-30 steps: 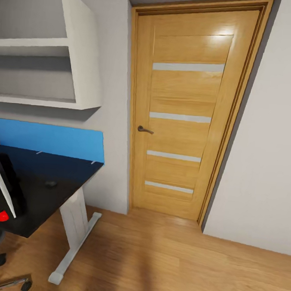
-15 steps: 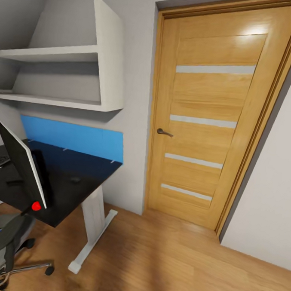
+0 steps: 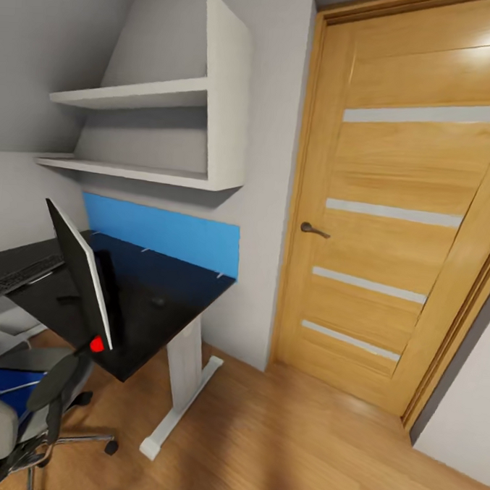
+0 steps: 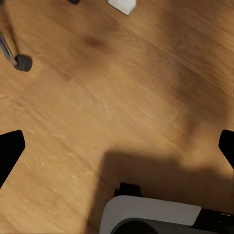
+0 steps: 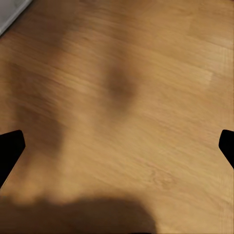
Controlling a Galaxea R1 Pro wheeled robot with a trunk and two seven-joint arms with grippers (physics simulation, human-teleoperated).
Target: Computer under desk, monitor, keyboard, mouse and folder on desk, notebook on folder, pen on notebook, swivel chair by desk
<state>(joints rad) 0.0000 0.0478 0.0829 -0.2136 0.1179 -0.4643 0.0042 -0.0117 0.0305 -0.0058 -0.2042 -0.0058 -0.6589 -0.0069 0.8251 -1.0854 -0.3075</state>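
Head view: glossy black desk (image 3: 153,319), thin flat monitor (image 3: 80,275), blue folder (image 3: 4,390) on padded grey chair (image 3: 2,419).
Floor: wood-grain planks (image 4: 122,97).
Left claw (image 4: 117,146): fingers wide apart, empty.
Right claw (image 5: 117,146): fingers wide apart, empty.

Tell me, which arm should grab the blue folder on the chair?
Probably left. The folder on the chair sits at the head view's far left, the left arm's side. Both grippers are open over floor.

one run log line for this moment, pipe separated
phase: approaching workspace | monitor and keyboard on desk | folder on swivel chair | left gripper open, empty | right gripper open, empty
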